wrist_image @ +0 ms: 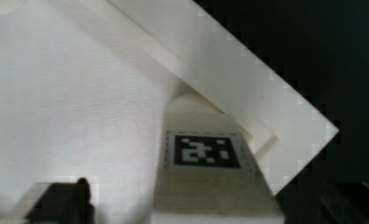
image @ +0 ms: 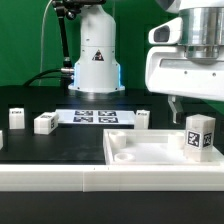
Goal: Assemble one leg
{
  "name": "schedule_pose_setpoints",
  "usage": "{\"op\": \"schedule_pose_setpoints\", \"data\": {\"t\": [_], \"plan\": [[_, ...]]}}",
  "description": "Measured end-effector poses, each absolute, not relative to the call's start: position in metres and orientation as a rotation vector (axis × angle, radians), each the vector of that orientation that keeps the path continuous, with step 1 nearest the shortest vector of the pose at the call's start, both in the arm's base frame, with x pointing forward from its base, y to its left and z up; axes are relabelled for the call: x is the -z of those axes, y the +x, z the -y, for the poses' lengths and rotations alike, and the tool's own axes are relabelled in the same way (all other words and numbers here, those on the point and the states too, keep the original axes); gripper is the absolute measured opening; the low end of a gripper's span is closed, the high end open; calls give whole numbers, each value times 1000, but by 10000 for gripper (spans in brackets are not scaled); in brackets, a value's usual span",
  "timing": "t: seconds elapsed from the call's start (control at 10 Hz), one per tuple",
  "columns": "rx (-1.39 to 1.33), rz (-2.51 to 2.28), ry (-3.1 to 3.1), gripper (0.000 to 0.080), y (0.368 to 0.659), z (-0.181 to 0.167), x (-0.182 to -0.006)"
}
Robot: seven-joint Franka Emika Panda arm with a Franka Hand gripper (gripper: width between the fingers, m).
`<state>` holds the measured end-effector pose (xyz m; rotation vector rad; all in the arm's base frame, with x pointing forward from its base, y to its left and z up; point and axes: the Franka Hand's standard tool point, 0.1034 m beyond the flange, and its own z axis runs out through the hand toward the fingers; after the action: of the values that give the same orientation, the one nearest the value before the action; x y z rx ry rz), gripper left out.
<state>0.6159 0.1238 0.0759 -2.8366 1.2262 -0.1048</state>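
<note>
A white leg (image: 198, 135) with a marker tag stands upright in the near right corner of the large white tray-like piece (image: 140, 160). My gripper (image: 192, 106) hangs just above it, with one finger (image: 176, 108) showing beside the leg's top. In the wrist view the leg (wrist_image: 206, 150) stands in the tray's corner (wrist_image: 92, 90) between my open gripper's (wrist_image: 199, 205) jaws. The dark finger (wrist_image: 60, 200) on one side is clear of the leg. The gripper holds nothing.
Four more legs lie on the black table: three at the exterior view's left (image: 17, 119) (image: 45, 123) and one (image: 143, 118) behind the tray. The marker board (image: 95, 117) lies before the robot base (image: 95, 60). A white ledge (image: 60, 178) runs along the front.
</note>
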Motion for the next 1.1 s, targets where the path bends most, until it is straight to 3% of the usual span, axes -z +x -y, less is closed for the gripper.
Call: {"op": "schedule_pose_setpoints", "data": {"t": [0.6,1.1], "plan": [[123,-158,-3115,649,615,-126,-75],[123,359,-3128,649,615,-125,-73]]}}
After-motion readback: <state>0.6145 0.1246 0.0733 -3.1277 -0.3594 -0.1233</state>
